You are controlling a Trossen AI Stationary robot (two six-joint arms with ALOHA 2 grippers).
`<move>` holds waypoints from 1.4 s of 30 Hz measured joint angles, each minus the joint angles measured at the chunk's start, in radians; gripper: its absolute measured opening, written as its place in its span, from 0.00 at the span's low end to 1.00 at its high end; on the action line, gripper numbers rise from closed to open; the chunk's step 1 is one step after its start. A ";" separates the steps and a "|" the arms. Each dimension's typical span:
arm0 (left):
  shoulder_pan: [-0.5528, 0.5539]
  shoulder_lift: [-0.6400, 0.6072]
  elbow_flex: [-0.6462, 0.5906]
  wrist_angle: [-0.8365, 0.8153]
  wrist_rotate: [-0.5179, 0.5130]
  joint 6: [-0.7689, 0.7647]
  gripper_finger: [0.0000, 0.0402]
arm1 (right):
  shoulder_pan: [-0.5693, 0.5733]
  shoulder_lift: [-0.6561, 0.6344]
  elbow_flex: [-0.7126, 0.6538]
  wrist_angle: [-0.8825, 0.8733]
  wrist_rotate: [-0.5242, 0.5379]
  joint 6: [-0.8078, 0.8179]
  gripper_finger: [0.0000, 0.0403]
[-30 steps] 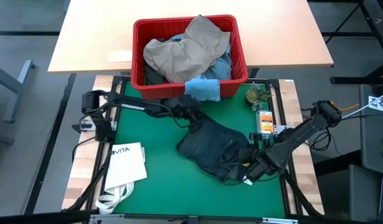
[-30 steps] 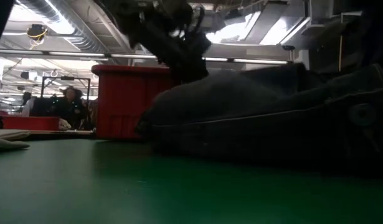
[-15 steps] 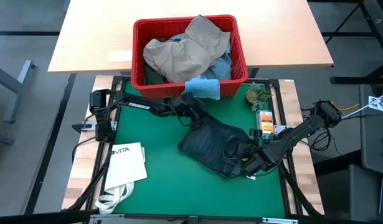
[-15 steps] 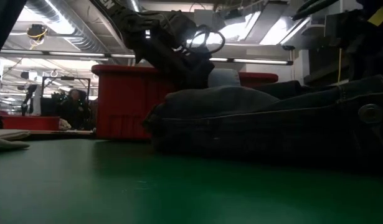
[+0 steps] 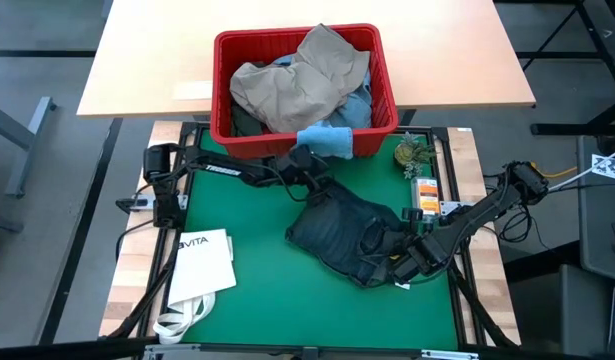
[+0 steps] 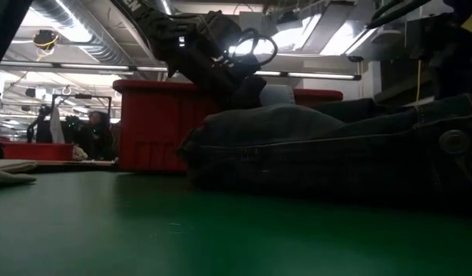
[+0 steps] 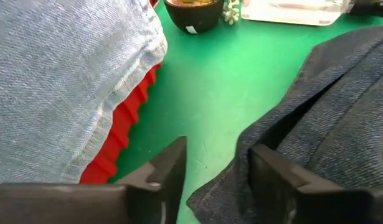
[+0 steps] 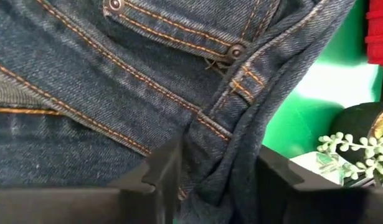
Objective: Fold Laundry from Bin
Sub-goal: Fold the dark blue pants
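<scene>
Since a second ago the left arm has drawn back a little toward the bin [image 5: 224, 90], and the left hand [image 5: 309, 178] still sits at the far edge of the dark navy jeans [image 5: 342, 235]; against the picture half a second back it has hardly moved. The jeans' heap has pulled slightly tighter on its left side, and the right hand [image 5: 405, 262] has shifted in along the garment's near right corner.

In the left wrist view the left hand's fingers [image 7: 171, 169] stand apart over the green mat, with the jeans' edge [image 7: 316, 118] between them. The right wrist view shows the right hand's fingers [image 8: 166, 168] spread, with the jeans' seam and rivets [image 8: 179, 81] bunched in the gap between them; whether they press the cloth I cannot tell.

The red bin stands at the far end of the counter [image 5: 247, 280], touching the green mat's far edge. It is heaped full: khaki trousers [image 5: 297, 80] lie on top, light blue jeans [image 5: 359, 100] show beneath at the right, a dark green piece [image 5: 243, 120] peeks at the left corner, and a small light blue cloth [image 5: 325, 142] hangs over the near rim.

A white VITA tote bag [image 5: 199, 270] lies on the mat's near left, well apart from the jeans. A small potted plant [image 5: 409, 153] stands at the mat's far right corner.
</scene>
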 joint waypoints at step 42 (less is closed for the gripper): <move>-0.009 -0.211 0.000 0.009 -0.096 0.051 0.64 | 0.001 -0.001 0.202 0.110 -0.009 -0.340 0.47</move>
